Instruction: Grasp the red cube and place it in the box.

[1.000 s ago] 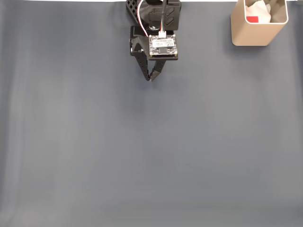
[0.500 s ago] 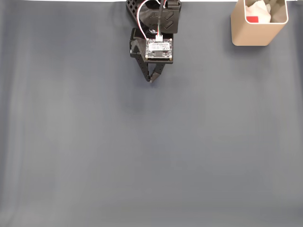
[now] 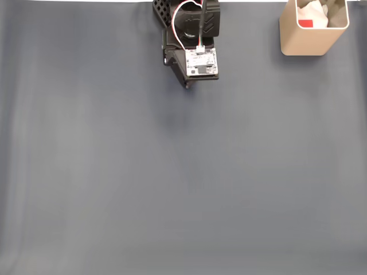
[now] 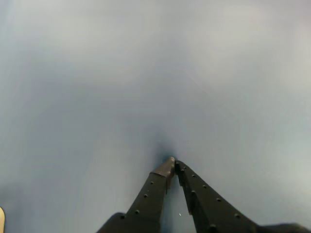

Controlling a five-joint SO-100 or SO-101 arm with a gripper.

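- Fixed view: my arm sits folded at the top edge of the grey mat [image 3: 183, 172], with the gripper [image 3: 186, 86] tucked under the wrist board. Only the fingertips peek out below it.
- Wrist view: my gripper [image 4: 172, 162] is narrow, the two black fingers meeting at the tips with nothing between them. They point at bare mat [image 4: 146, 73].
- The red cube [image 3: 305, 23] shows as a red patch inside the box [image 3: 309, 43], low against the left inner wall in the fixed view, beside something pale and crumpled that I cannot identify.
- The box stands upright at the top right corner of the mat, well apart from my gripper.
- Judgement: with the cube lying in the box and my fingers empty, the placing looks done. My folded, closed posture reads as a rest pose, kept near the base and off the working area.
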